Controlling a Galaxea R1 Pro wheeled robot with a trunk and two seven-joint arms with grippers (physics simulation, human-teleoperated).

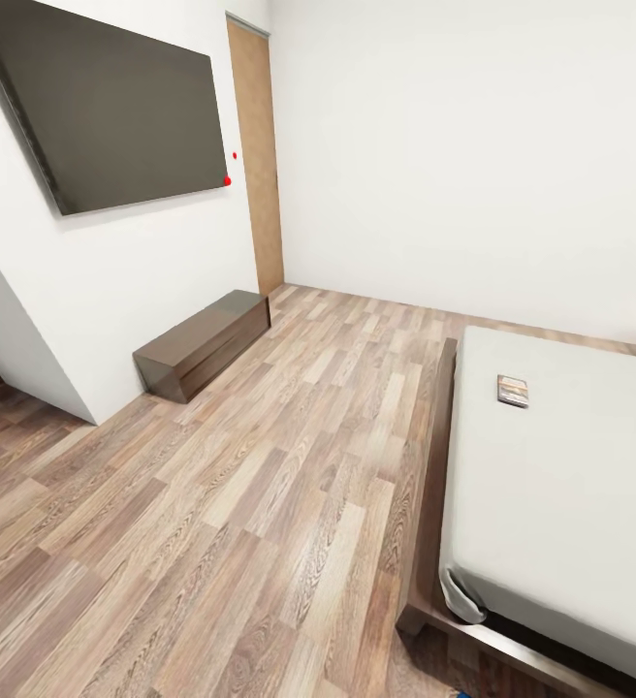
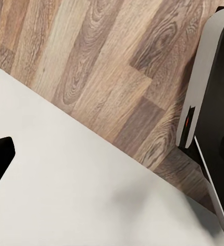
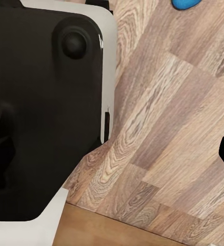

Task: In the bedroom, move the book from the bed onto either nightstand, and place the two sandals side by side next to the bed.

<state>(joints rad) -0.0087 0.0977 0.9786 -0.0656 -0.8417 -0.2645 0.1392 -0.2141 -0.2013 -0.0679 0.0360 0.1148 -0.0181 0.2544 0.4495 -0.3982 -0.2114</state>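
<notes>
Open floor [image 1: 260,504] (bench [image 1: 205,343] aside)

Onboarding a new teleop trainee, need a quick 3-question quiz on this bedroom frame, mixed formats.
1. True or false: the book lies on the bed, on its bare mattress.
2. Multiple choice: the low dark bench stands
A) on the bed
B) against the wall under the dark wall screen
C) in the doorway
3. Fill in: in the right wrist view, a bright ____ object shows on the wood floor at the picture's edge.

Key: 1 true; 2 B; 3 blue.
</notes>
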